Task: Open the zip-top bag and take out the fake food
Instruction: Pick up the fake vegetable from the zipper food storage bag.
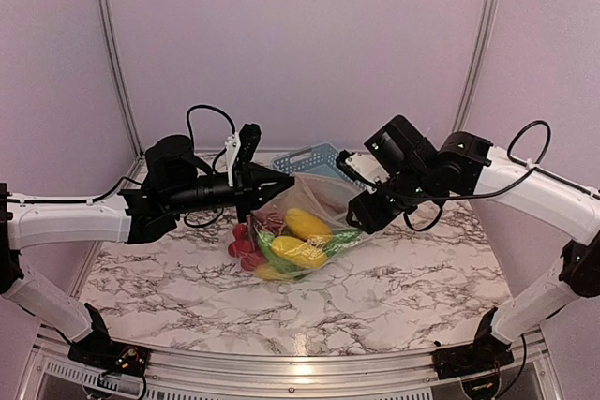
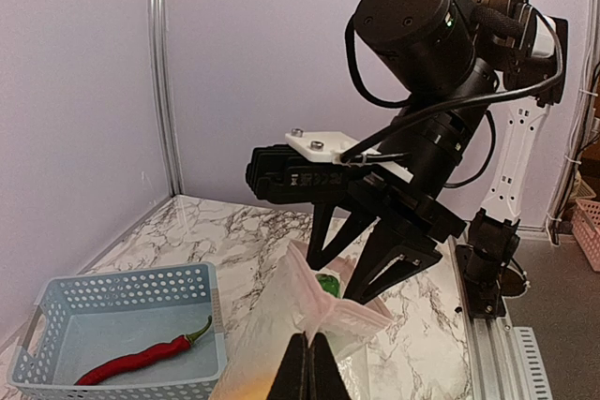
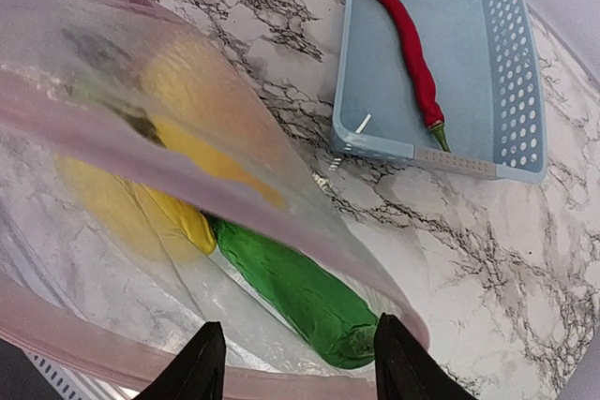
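Observation:
The zip-top bag hangs over the marble table, its mouth spread between the two arms. My left gripper is shut on the bag's zip edge, seen pinched between its fingers. My right gripper is open at the bag's mouth, its fingers either side of the opening. Inside lies the fake food: a green cucumber just beyond the right fingertips, yellow pieces and small red fruits at the low end.
A blue-grey lattice basket stands at the back of the table, behind the bag. It holds one red chili. Pale walls with metal corner posts close in the table.

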You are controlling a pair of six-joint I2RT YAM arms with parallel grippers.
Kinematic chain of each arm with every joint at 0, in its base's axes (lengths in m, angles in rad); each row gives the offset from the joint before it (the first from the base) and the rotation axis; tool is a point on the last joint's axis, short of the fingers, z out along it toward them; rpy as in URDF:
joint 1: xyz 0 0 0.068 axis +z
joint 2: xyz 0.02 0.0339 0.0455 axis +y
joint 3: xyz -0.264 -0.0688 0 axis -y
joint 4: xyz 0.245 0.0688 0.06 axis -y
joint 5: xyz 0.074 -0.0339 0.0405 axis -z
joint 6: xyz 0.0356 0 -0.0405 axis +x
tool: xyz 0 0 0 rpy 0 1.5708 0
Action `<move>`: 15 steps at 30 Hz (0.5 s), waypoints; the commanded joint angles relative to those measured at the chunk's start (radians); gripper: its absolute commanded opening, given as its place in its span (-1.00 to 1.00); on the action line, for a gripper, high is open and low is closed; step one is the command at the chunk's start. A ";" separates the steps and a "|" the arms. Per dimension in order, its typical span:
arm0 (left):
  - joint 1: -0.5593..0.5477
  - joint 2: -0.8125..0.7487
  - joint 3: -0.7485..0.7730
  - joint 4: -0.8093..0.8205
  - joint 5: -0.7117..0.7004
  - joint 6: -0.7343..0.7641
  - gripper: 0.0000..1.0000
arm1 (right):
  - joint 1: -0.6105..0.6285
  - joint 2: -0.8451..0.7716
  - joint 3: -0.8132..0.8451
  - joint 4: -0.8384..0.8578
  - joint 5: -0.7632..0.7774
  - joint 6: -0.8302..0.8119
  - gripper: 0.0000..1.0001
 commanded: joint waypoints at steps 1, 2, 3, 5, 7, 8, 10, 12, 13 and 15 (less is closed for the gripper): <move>-0.009 0.010 -0.012 0.038 -0.009 -0.003 -1.00 | 0.007 0.029 0.018 -0.035 0.005 0.016 0.05; -0.010 0.010 -0.013 0.039 -0.009 -0.002 -1.00 | 0.007 0.033 0.015 -0.037 0.005 0.018 0.05; -0.009 0.009 -0.014 0.040 -0.011 -0.002 -1.00 | 0.006 0.035 0.013 -0.043 0.006 0.020 0.05; -0.010 0.009 -0.015 0.044 -0.014 -0.003 -1.00 | 0.007 0.041 0.011 -0.048 0.009 0.025 0.03; -0.011 0.009 -0.017 0.051 -0.017 -0.002 -1.00 | 0.007 0.044 0.011 -0.053 0.017 0.035 0.03; -0.011 0.009 -0.017 0.053 -0.018 -0.002 -1.00 | 0.007 0.045 0.012 -0.060 0.022 0.040 0.03; -0.015 0.010 -0.018 0.055 -0.021 -0.002 -1.00 | 0.007 0.049 0.018 -0.072 0.037 0.047 0.03; -0.016 0.009 -0.020 0.056 -0.026 -0.003 -1.00 | 0.007 0.052 0.028 -0.088 0.059 0.056 0.03; -0.016 0.009 -0.021 0.057 -0.030 -0.003 -1.00 | 0.007 0.054 0.034 -0.098 0.071 0.062 0.03; -0.017 0.007 -0.022 0.057 -0.036 -0.002 -1.00 | 0.007 0.059 0.047 -0.115 0.090 0.067 0.03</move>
